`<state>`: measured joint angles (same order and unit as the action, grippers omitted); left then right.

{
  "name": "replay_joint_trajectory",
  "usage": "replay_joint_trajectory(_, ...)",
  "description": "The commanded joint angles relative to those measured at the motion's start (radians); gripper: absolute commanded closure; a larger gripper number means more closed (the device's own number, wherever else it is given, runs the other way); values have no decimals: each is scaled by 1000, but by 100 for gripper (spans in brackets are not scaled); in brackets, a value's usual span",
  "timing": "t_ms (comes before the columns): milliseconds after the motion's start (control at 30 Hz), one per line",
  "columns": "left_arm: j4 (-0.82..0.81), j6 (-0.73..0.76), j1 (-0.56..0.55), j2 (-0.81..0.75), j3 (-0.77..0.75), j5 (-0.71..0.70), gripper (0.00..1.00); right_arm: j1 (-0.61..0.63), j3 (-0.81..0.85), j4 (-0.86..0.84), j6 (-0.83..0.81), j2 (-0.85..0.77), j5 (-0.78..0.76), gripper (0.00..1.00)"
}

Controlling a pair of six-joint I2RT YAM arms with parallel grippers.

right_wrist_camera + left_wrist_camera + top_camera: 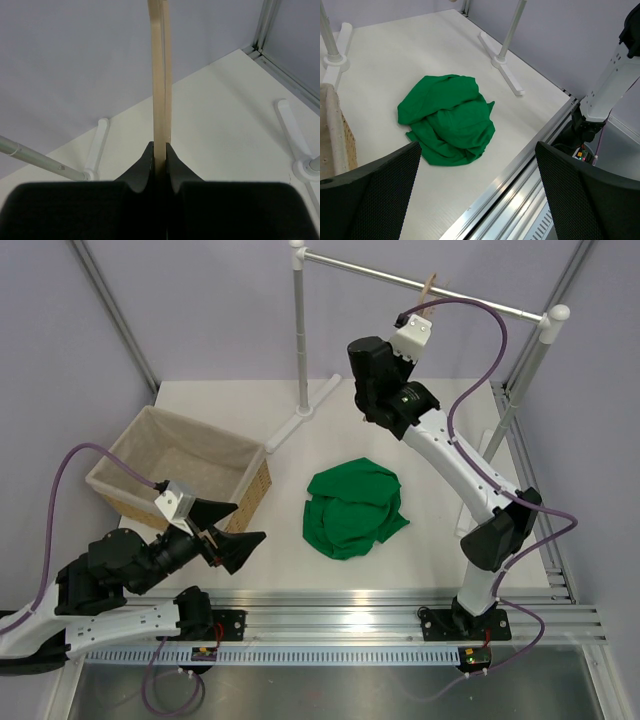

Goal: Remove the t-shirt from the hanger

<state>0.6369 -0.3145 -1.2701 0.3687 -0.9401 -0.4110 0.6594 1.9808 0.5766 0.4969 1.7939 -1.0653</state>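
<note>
The green t-shirt (352, 508) lies crumpled in a heap on the white table, off the hanger; it also shows in the left wrist view (447, 120). The pale beige wooden hanger (429, 286) is up at the silver rail; it shows edge-on in the right wrist view (160, 75). My right gripper (424, 308) is raised to the rail and shut on the hanger, whose wood is pinched between the jaws (160, 150). My left gripper (248, 523) is open and empty, raised at the front left, to the left of the t-shirt and pointing at it (477, 150).
A wicker basket with a cloth lining (180, 465) stands at the left, beside my left gripper. The clothes rack has a silver rail (480, 302) across the back, a white post (300, 330) and feet on the table. An aluminium rail (400, 605) runs along the front edge.
</note>
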Motion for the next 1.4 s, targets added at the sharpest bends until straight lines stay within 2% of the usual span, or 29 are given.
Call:
replay_joint_trajectory(0, -37, 0, -5, 4, 6, 9, 1, -9, 44, 25, 51, 27, 5, 100)
replay_joint_trajectory(167, -40, -1, -5, -1, 9, 24, 1, -17, 44, 29, 46, 28, 67, 99)
replay_joint_trajectory(233, -48, 0, -5, -4, 12, 35, 1, -17, 43, 34, 43, 22, 83, 86)
replay_joint_trajectory(367, -48, 6, -5, -17, 9, 32, 1, -17, 27, 23, 20, -4, 91, 73)
replay_joint_trajectory(400, -46, 8, -5, -19, 9, 29, 1, -17, 21, 19, 11, -17, 99, 59)
replay_joint_trajectory(500, -51, 12, -3, -24, 11, 24, 1, -17, 3, 16, -12, -53, 136, 38)
replay_joint_trajectory(567, -54, 12, -5, -24, 12, 28, 1, -17, -7, 23, -24, -70, 168, 27)
replay_joint_trajectory(600, -57, 14, -5, -22, 12, 29, 1, -17, -10, 47, -27, -85, 182, 5)
replay_joint_trajectory(633, -59, 17, -5, -22, 12, 32, 1, -17, -10, 69, -27, -94, 217, 1)
replay_joint_trajectory(767, -55, 45, -3, -14, 12, -11, 1, -17, -45, 179, -26, -166, 327, 0)
replay_joint_trajectory(833, -59, 40, -5, -4, 9, -18, 1, -12, -112, 212, -35, -206, 373, 1)
replay_joint_trajectory(1000, -62, 32, -5, 82, -25, 9, 1, -11, -408, 112, -87, -450, 523, 0)
replay_joint_trajectory(1133, -49, 9, -3, 263, -66, 40, 1, -10, -539, 164, -74, -592, 649, 1)
replay_joint_trajectory(1267, -49, -1, -5, 423, -123, 60, 1, -11, -718, 101, -98, -804, 705, 1)
replay_joint_trajectory(1367, -83, 2, -5, 510, -131, 74, 1, -9, -781, 95, -121, -893, 810, 1)
